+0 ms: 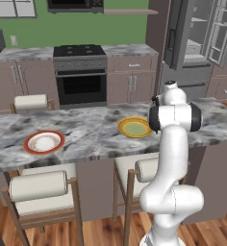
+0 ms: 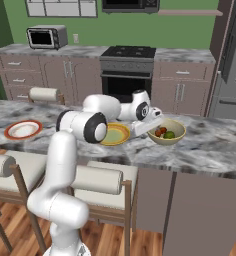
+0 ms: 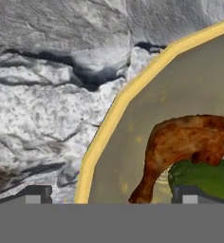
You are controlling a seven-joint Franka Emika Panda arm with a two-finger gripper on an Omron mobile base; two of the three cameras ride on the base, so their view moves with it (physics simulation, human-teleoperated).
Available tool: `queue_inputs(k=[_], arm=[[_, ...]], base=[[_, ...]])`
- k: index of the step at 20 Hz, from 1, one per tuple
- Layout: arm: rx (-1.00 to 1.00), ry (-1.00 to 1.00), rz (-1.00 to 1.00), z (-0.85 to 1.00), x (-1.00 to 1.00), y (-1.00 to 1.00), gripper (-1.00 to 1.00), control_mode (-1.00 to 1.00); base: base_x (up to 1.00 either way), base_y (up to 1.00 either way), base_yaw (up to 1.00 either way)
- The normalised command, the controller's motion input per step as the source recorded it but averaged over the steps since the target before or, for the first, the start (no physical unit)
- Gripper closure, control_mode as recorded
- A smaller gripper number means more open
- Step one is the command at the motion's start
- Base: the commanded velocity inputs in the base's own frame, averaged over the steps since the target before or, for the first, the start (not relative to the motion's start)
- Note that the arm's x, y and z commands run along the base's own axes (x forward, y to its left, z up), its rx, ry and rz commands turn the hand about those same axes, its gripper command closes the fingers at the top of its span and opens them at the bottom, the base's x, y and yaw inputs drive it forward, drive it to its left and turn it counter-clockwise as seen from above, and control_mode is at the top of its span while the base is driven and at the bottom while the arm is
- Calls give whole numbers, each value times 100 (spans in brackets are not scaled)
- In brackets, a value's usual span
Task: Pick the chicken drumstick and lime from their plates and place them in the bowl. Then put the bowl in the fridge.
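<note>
1. The grey-white marbled island counter runs across a green-walled kitchen, with a black oven range against the back wall and the tall grey stainless fridge standing open at the right.
2. Two flat plates on the marble: a white plate with an orange-red rim and a yellow-orange plate with a pale green centre, well apart from each other.
3. One deep beige-olive bowl with a light rim sits near the yellow plate.
4. One brown roasted chicken drumstick and one dark green lime lie touching inside the bowl.
5. The two-finger gripper hovers at the bowl's rim, its finger tips spread wide apart, holding nothing.
6. Three cushioned wooden stools show around the island.
</note>
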Motion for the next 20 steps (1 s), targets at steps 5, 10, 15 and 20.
queue_inputs(k=[5,10,15,20], arm=[[0,3,0,-9,-3,-11,-100,-100],[0,1,0,-9,-6,-5,100,-100],[0,-2,0,-21,-33,0,100,-100],[0,-7,0,-23,-27,1,100,-100]], base=[[0,0,0],[0,0,0],[0,0,0],[0,0,0]])
